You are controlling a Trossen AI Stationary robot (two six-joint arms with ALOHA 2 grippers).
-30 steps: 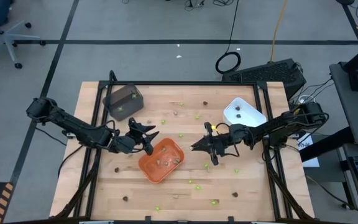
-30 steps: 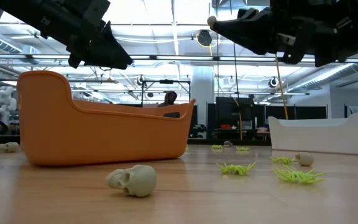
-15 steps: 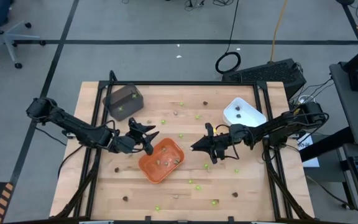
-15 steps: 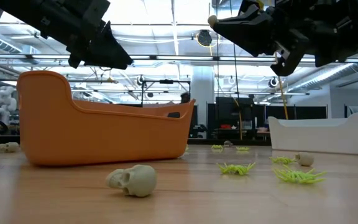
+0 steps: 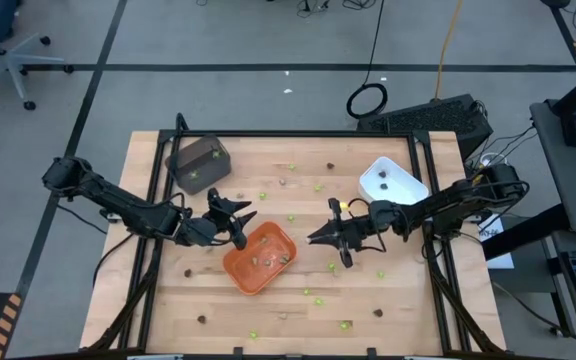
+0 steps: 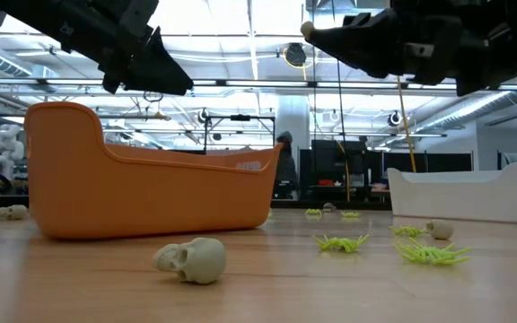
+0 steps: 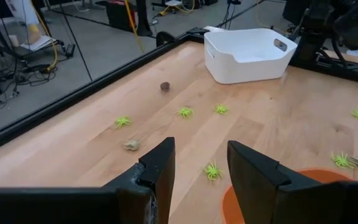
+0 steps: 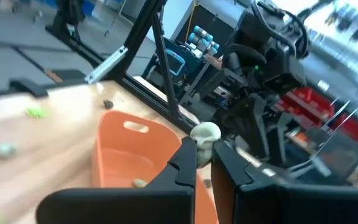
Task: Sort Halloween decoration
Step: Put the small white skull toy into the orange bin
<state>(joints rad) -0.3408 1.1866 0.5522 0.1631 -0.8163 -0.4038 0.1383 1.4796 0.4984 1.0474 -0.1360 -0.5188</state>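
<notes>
The decoration pieces lie scattered on the wooden table: lime-green spiders [image 6: 341, 242] [image 7: 213, 171], tan-grey skulls [image 6: 191, 260] and dark brown bits [image 7: 165, 86]. My right gripper [image 5: 314, 237] hangs above the table just right of the orange tray [image 5: 259, 257], shut on a tan-grey skull [image 8: 205, 133]. My left gripper [image 5: 241, 224] hovers open over the tray's left end, its fingers [image 7: 160, 165] holding nothing. A few pieces lie inside the orange tray. My right gripper pinches one tan-grey skull [image 6: 307, 30] between its two fingertips [image 8: 188, 155], only at their free ends. The fingers reach roughly level from the table's right side. The skull is lifted clear, high above the table beside the orange tray's right end.
A white tray [image 5: 391, 180] stands at the far right and a dark grey tray [image 5: 198, 162] at the far left. More spiders [image 6: 433, 254] and a skull [image 6: 438, 230] lie before the white tray. A black frame borders the table.
My right gripper rolled about its wrist half a second ago and has rolled back, staying in place with the skull still between its fingertips. The pieces on the table have not moved.
</notes>
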